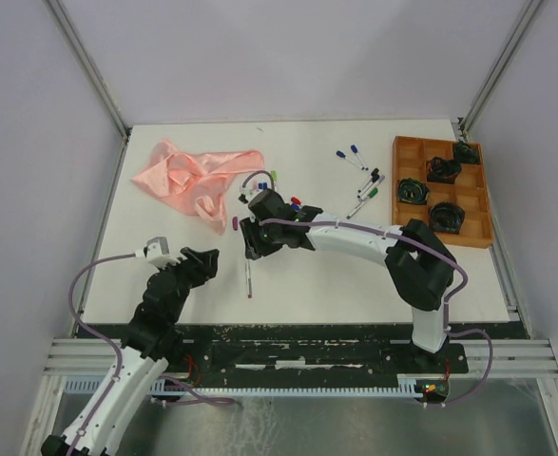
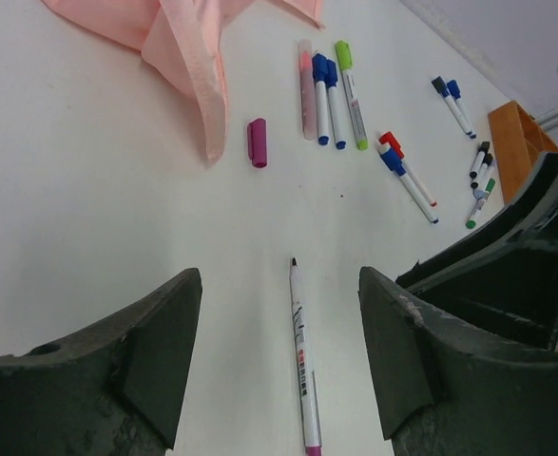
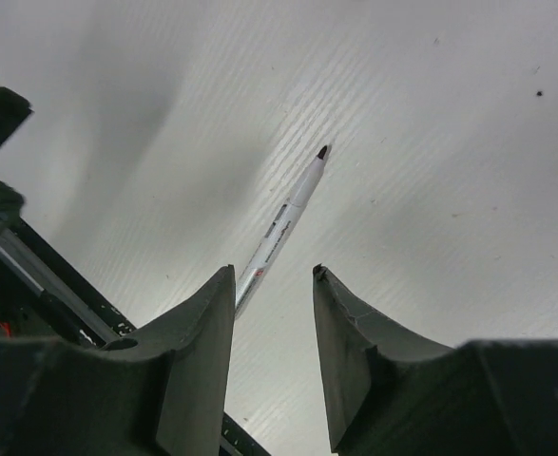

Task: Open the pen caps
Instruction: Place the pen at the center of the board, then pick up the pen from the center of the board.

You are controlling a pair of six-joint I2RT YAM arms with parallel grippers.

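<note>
Purple cap [image 2: 258, 142] lies loose beside the cloth [image 2: 188, 57], its bare-tipped pen [image 2: 302, 366] on the table [image 2: 88, 190] near the left gripper [image 2: 279, 285] and right gripper [image 3: 274, 275], both spread and empty; other pens [image 2: 324, 104] beyond look capped, so the job is mostly undone.

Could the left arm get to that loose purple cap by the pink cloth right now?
Probably yes. The left gripper is open and faces the purple cap across bare table; the pink cloth lies beside it, not over it. The right gripper hangs close by and might crowd it.
</note>
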